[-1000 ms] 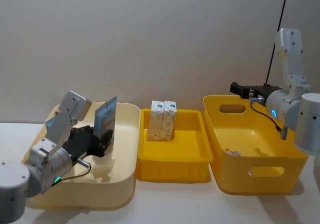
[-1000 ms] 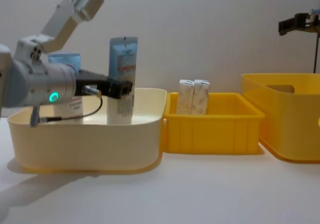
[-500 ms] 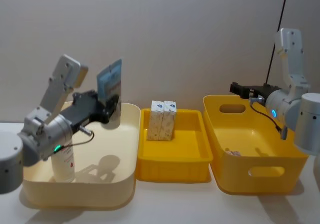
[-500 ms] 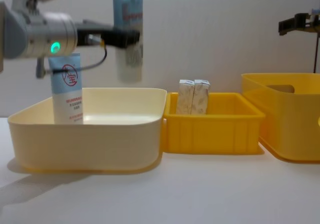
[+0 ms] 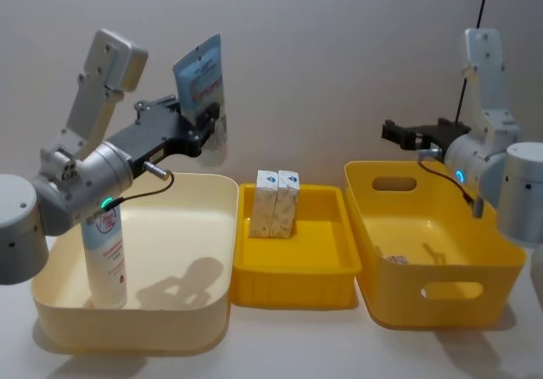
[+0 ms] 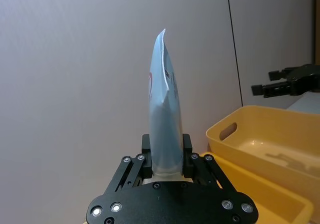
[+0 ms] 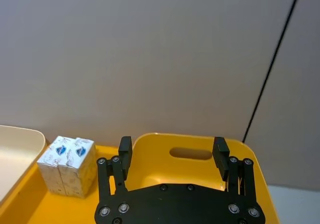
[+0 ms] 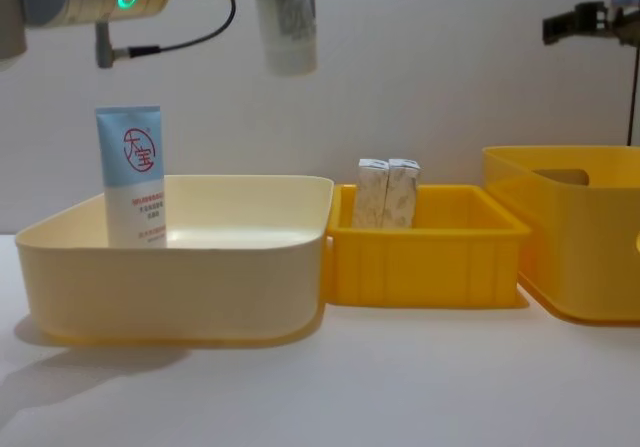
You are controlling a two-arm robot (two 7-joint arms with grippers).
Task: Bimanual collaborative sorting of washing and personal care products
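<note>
Head view shows the left end effector (image 5: 204, 130) raised high over the far right corner of the cream bin (image 5: 136, 337), shut on a flat light-blue tube (image 5: 201, 75). The tube stands nearly upright, crimped end up and cap down, tilted a little. In the left wrist view the fingers press its lower body from both flat sides, and the wall looks slightly dented there.

A second tube (image 5: 103, 256) stands upright in the cream bin's left part. Two beige cartons (image 5: 277, 201) stand side by side, touching, at the back of the small yellow tray (image 5: 293, 284) in the middle. The right end effector (image 5: 400, 133) hovers above the rear rim of the large yellow bin (image 5: 441, 301), jaws spread wide and holding nothing. It is well apart from the lifted tube.

The step in hand appears to be carrying the tube across toward the right side, perhaps for a handover. To do it well:

- Travel at this height, so the cap passes clear above the cartons and the tray rim.
- Hold the squeeze steady, since a soft tube may buckle or slip if pressed harder.
- If the right end effector takes it, close on the free upper half, across the flat faces.
- Release the left grip only once that hold is firm.
</note>
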